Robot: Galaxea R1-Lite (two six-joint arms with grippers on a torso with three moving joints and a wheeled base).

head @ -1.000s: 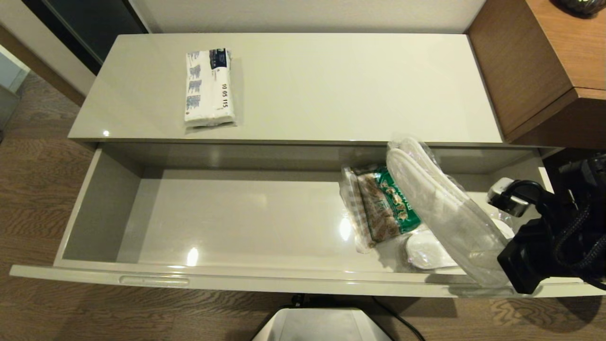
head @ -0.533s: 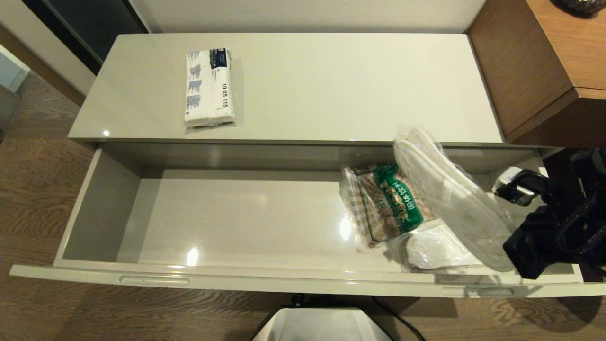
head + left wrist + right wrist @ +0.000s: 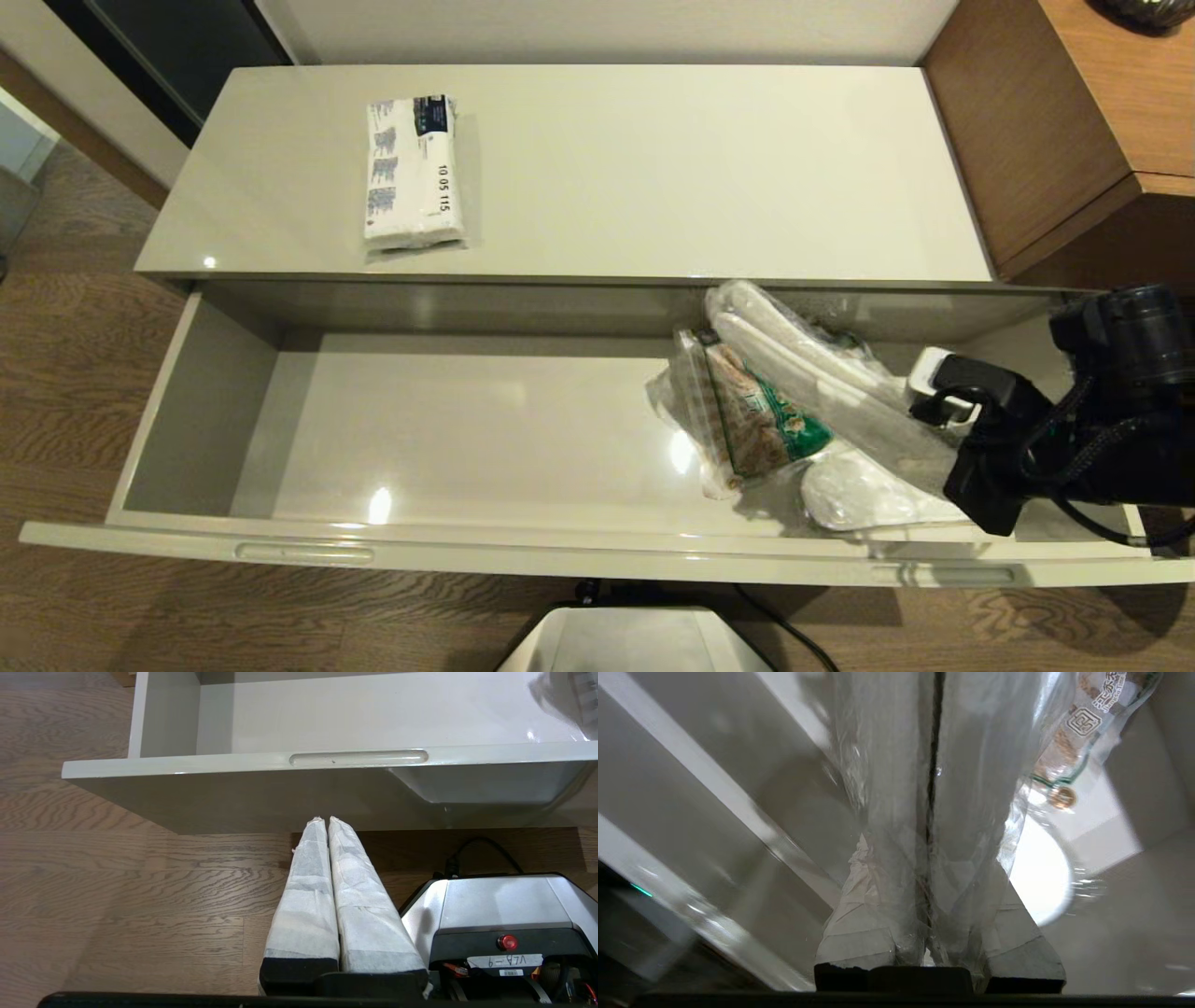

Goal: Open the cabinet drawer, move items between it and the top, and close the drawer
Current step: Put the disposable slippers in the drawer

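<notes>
Wrapped slippers gripped over the open drawer's right end

The pair of white slippers (image 3: 822, 373) in clear plastic is clamped between the right gripper's (image 3: 934, 415) fingers (image 3: 859, 933), tilted inside the drawer (image 3: 485, 439), lying against a green-printed snack bag (image 3: 761, 420) and above another white slipper (image 3: 859, 495). The white pack with blue print (image 3: 413, 173) lies on the cabinet top (image 3: 700, 168). The left gripper (image 3: 327, 826) hangs before the drawer's face, fingers pressed together, empty.
</notes>
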